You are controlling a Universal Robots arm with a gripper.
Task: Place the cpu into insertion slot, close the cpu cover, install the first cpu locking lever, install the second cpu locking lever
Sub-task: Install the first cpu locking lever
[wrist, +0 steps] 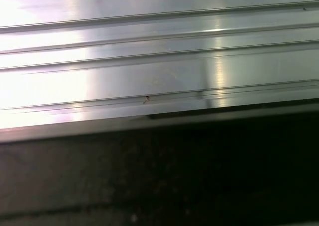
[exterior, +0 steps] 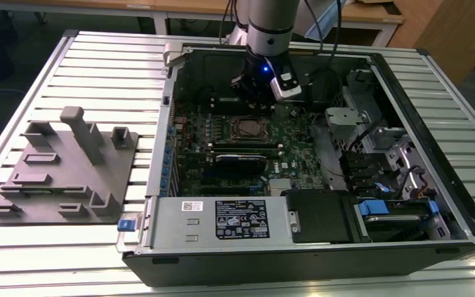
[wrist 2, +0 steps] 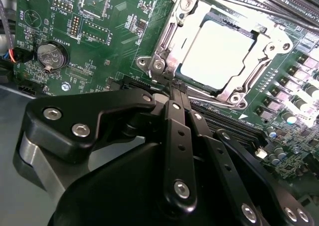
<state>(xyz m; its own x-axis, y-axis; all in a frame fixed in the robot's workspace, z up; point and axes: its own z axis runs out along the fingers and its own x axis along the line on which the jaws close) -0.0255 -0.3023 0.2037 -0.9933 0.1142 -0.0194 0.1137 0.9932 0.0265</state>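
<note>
My gripper (wrist 2: 177,89), fingers pinched narrow and holding nothing, hangs at the socket's 7 o'clock corner; with the cpu (wrist 2: 217,51) seated in the insertion slot (exterior: 247,128) under the cpu cover (wrist 2: 169,39), I judge a steady, square push on the locking lever best.

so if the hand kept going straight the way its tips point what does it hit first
Most likely the near corner of the cpu cover, where the hand already has its closed tips. The cover lies flat over the cpu in the insertion slot. Depth is hard to judge; it may already be touching.
</note>
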